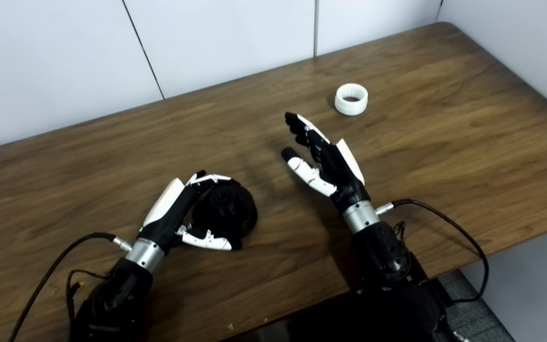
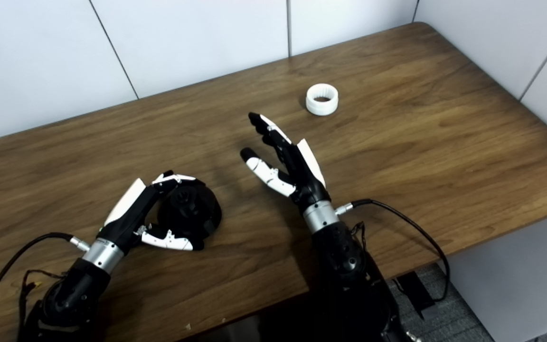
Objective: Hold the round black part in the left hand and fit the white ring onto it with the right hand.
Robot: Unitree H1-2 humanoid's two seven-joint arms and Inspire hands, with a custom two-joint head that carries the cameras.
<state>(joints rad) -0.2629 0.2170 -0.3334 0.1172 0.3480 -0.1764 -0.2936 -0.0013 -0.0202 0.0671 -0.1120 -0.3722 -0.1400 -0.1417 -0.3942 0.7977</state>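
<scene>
2 hands in play here. Left hand (image 1: 178,213) is curled around the round black part (image 1: 226,211), which sits on the tabletop (image 1: 444,156) toward the near edge, fingers around the far side and thumb along the near side. Right hand (image 1: 323,159) is spread wide and holding nothing, hovering mid-table. White ring (image 1: 351,99) lies flat nearer the far edge, well apart from those fingertips. Best bet: the robot reaches further out, comes down over the ring, pinches its outer wall evenly so the bore stays clear for mating.
</scene>
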